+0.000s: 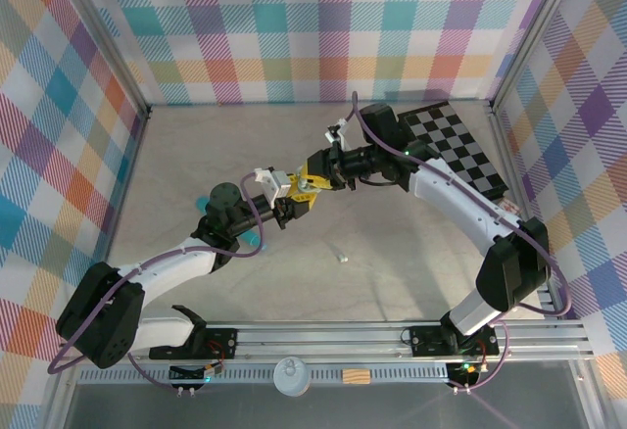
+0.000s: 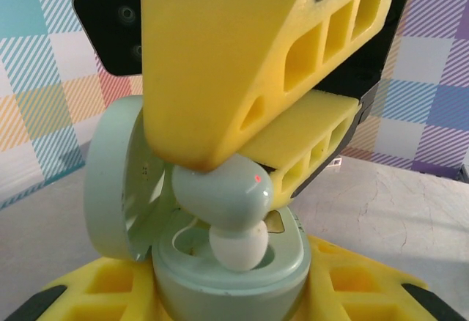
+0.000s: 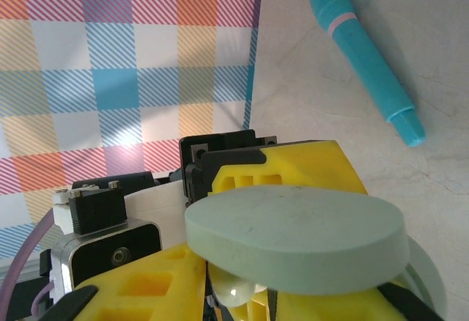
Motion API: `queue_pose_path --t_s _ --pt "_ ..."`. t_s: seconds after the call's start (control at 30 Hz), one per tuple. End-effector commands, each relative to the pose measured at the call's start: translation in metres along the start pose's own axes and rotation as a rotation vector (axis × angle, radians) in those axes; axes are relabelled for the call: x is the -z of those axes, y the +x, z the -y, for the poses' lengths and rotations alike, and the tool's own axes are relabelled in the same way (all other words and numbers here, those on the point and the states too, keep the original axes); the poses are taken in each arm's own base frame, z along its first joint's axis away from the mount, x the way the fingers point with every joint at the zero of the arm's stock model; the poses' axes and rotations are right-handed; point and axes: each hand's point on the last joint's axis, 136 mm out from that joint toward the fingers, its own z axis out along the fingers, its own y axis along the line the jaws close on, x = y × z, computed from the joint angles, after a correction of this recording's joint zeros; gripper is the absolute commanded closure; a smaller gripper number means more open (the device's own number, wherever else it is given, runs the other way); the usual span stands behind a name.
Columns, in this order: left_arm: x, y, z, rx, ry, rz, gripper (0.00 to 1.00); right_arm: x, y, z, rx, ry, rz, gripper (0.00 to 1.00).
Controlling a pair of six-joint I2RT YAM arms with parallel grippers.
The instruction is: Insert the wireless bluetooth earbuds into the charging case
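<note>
**Seating the mint earbud [image 2: 231, 193] in the open charging case [image 2: 234, 281]**

Descend straight along the socket's axis, keeping the white tip centred in the well and clear of the raised lid [image 2: 110, 182]. Avoid any sideways push likely to twist the bud between the yellow fingers. Brace from below without tilting. Release only once seated flush, judged by the body sitting level.

Right gripper [image 2: 234, 178]: narrowed almost fully, pinching the earbud by its body, white tip inside the case's well.

Left gripper [image 2: 227, 303]: clamped around the case's base, lid hinged back and upright.

Second, loose earbud [image 1: 341, 258] lying on the table [image 1: 411, 272], well apart from both grippers.
</note>
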Motion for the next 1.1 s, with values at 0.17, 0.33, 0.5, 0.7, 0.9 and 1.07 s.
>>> queue_pose_path --t_s 0.17,0.33,0.5,0.7,0.9,1.07 --pt "0.002 -0.045 0.005 -0.069 0.007 0.120 0.69 0.007 0.004 0.002 0.028 0.067 0.014 0.69" --pt "0.003 -0.046 0.005 -0.077 0.003 0.120 0.69 0.010 0.003 0.001 0.038 0.079 0.018 0.69" --pt "0.002 -0.048 0.004 -0.081 0.001 0.123 0.69 0.019 0.001 -0.003 0.073 0.106 0.047 0.63" --pt "0.001 -0.046 0.002 -0.086 -0.009 0.124 0.69 0.032 0.003 -0.020 0.164 0.071 0.075 0.54" --pt "0.008 -0.044 -0.007 -0.090 -0.044 0.123 0.70 0.069 0.014 -0.015 0.248 0.137 0.218 0.51" --pt "0.016 -0.048 -0.015 -0.087 -0.066 0.124 0.70 0.099 0.027 0.046 0.103 0.253 0.337 0.51"
